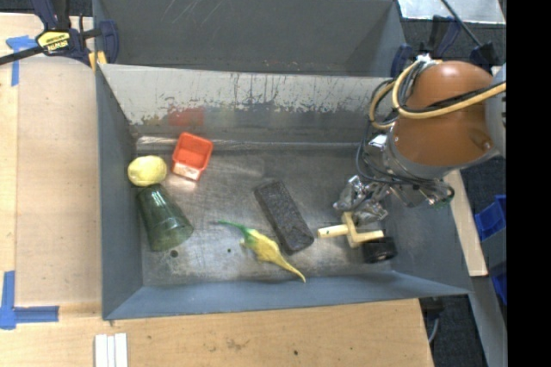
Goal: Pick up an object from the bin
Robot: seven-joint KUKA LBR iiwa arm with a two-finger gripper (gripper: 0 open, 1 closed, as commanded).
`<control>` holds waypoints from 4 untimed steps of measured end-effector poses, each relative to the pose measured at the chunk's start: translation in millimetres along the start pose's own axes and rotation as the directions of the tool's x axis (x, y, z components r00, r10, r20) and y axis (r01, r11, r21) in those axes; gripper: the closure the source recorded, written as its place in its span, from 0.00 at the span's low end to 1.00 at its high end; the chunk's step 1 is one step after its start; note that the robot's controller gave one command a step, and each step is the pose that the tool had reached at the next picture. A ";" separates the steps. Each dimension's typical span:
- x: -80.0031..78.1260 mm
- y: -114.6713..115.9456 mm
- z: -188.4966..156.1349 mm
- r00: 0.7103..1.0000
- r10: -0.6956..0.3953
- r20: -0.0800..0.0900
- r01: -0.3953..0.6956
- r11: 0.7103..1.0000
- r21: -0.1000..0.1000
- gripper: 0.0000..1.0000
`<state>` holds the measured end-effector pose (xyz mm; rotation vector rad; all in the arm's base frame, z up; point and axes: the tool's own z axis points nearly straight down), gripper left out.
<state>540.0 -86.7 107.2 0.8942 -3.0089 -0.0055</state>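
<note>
Jaws' gap cannot be told as the gripper (366, 203) hangs just above a small cream-and-black toy (360, 234) at the bin's (250, 34) right, so it likely needs centring over the toy before closing.

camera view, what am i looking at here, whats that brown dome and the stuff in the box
One camera looks down into a grey metal bin from above. The brown dome is a cover on a robot arm's wrist, reaching in from the right. Beneath it sits the pincer, over a small wooden piece with a black wheel near the bin's right front corner. Whether it grips anything is unclear. Also inside: a dark grey block, a yellow-green toy animal, a green cup on its side, a yellow ball, an orange tub.
</note>
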 end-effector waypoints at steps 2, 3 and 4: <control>-18.3 -11.7 -27.9 0.999 -0.049 0.012 0.049 0.999 0.016 1.00; -8.0 -8.8 -27.3 0.979 -0.205 -0.005 0.205 0.979 -0.008 1.00; -19.4 -28.2 -146.8 0.999 -0.034 0.004 0.034 0.999 0.005 1.00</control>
